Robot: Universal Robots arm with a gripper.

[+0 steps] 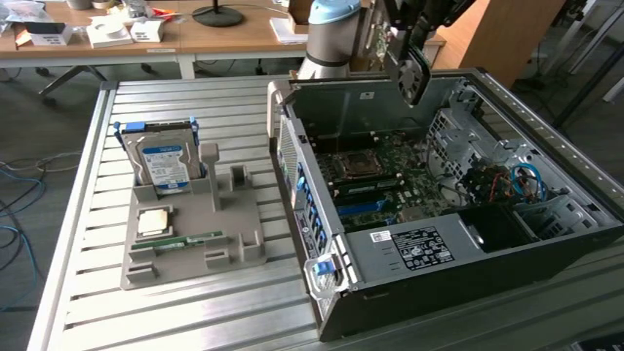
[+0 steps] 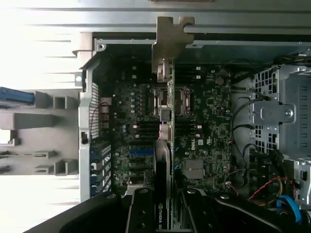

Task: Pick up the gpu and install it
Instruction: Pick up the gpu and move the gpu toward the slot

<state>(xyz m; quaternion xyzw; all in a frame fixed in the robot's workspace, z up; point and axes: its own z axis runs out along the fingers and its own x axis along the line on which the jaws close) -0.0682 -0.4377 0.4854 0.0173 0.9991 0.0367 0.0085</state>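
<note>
**Holding the gpu above the open case**

Hanging from the hand (image 1: 414, 29), the gpu (image 1: 408, 73) sits in the air over the open computer case (image 1: 429, 248), at the case's far end in the exterior view, clear of the motherboard (image 1: 390, 175) below it. Its long axis runs roughly level from the hand, with the free end pointing toward the case's far wall.

In the wrist view the card (image 2: 163, 170) is seen edge-on. It stretches straight away from the hand (image 2: 164, 204), and the silvery bracket (image 2: 172, 41) is at its far end. The fingers (image 2: 141, 213) press on either flat side of the near end, pinching the card.

Well apart, toward the exterior view's left, a grey tray (image 1: 195, 219) on the slatted counter (image 1: 195, 307) carries a hard drive (image 1: 164, 164) standing upright.
</note>
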